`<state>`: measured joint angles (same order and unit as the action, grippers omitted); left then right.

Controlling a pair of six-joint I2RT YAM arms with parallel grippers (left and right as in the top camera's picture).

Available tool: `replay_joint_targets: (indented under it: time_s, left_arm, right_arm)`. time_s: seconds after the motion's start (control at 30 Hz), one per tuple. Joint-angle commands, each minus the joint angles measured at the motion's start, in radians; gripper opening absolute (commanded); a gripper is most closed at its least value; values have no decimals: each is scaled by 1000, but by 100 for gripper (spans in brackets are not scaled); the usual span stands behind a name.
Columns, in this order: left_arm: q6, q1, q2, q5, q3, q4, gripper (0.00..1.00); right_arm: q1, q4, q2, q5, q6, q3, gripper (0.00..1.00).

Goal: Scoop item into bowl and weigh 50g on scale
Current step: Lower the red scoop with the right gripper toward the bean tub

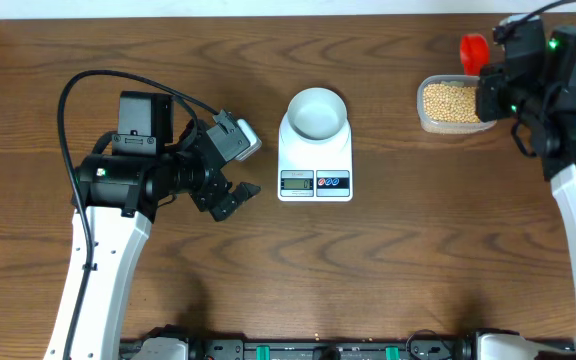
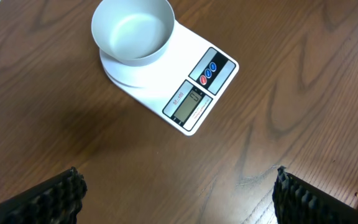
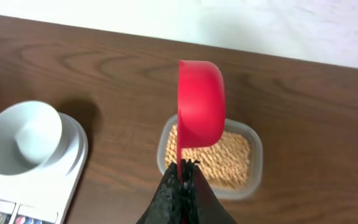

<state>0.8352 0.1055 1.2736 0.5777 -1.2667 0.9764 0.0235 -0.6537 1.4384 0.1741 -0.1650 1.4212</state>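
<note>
Right claw [image 3: 182, 171] pinches the red scoop [image 3: 201, 102] by its handle; left claw [image 1: 244, 168] spread wide.
The scoop hangs over the beans [image 3: 229, 158] in the clear tub [image 3: 254, 146], at 2 o'clock from the scale [image 1: 315, 165]. The bowl [image 1: 316, 110] sits on the scale's 12 o'clock end; the left claw hovers at its 9 o'clock.

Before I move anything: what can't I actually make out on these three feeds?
- Reading on the scale: the digits are too small overhead and blurred in the left wrist view.
- Inside of the red scoop: the right wrist view shows only its outside. Overhead, it's too small to make out.
- The tub of beans: its right end is hidden overhead by the right arm.
</note>
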Motion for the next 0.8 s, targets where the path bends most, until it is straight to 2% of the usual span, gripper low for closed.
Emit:
replay_joint_targets:
  time_s: [0.0,0.17,0.43,0.53,0.63,0.77]
  left_arm:
    - [6,-4,6,16,-19,3,98]
    - [6,-4,6,17,-19,-56,98]
    - [6,-4,6,13,-19,-56,98]
    - [-5,-6,5,9,-19,-37,98]
    - [-94,-42,5,25,-19,-5,98]
    - [-92,-93,5,70,-20,45,98]
  right_arm:
    - [-40,42,56,51,14,19,1]
    - [-90,88,74,49,14,19,1]
    - [-93,103,73,49,14,20,1]
    - [-93,100,73,48,14,20,1]
    - [-93,91,73,48,14,20,1]
    - [-92,84,71,38,14,20,1]
